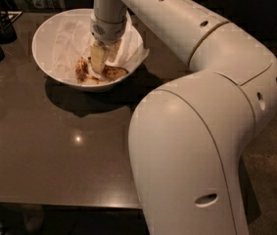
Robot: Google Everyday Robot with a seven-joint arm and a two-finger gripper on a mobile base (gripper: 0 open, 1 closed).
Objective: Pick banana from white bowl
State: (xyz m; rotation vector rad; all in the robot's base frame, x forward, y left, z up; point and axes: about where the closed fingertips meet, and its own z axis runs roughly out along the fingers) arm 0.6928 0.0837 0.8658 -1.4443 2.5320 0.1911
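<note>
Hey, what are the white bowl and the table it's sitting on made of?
The white bowl looks like glazed ceramic, possibly hard plastic: smooth, glossy wall. The table appears to be polished dark stone or laminate, mirroring a light spot. The gripper reaches down inside the bowl.
</note>
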